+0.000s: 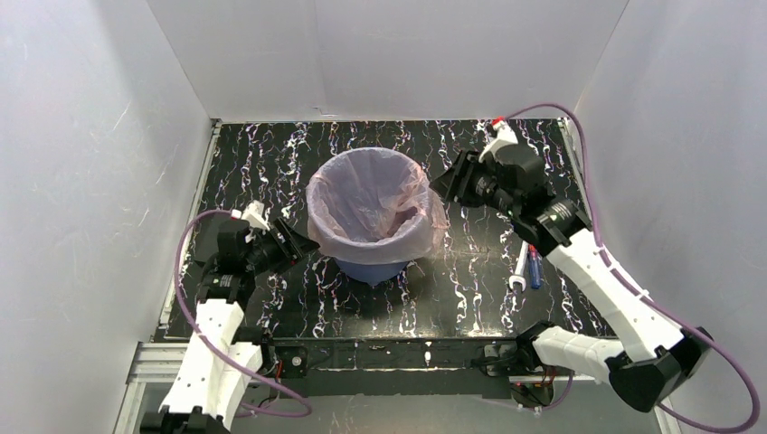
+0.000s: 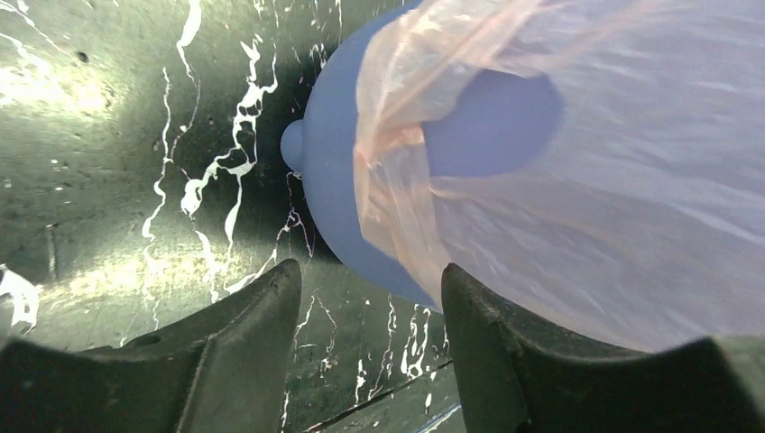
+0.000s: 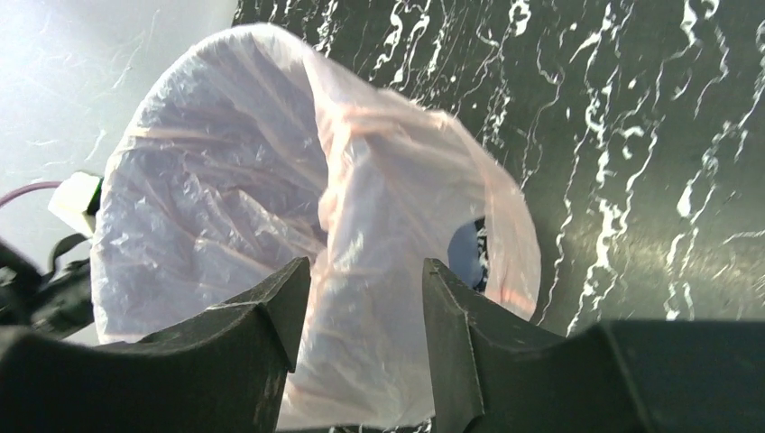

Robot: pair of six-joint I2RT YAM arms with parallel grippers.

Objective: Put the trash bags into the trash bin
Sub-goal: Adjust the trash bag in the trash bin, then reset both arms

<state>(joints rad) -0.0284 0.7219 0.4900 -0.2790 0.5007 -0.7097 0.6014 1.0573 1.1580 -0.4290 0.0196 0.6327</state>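
Pink bag [image 1: 366, 194] lines blue bin [image 1: 371, 269]; L gripper [image 1: 303, 244], R gripper [image 1: 445, 185] flank it, both spread, empty (task seemingly near done). Next: tuck loose film w/o tipping.

Bin [image 1: 371, 269] mostly hidden under bag [image 1: 371, 194]; small items [image 1: 527, 267] by R arm [image 1: 597, 262] too small to ID.

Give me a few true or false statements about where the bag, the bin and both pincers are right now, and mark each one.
1. The pink bag lines the blue bin, its edge draped over the rim. True.
2. The left pincer is shut on the bag. False: it is open beside the bin, gripping nothing.
3. The bin lies on its side. False: it stands upright.
4. The right pincer is open. True.
5. Some pens lie on the table, to the bin's right. True.
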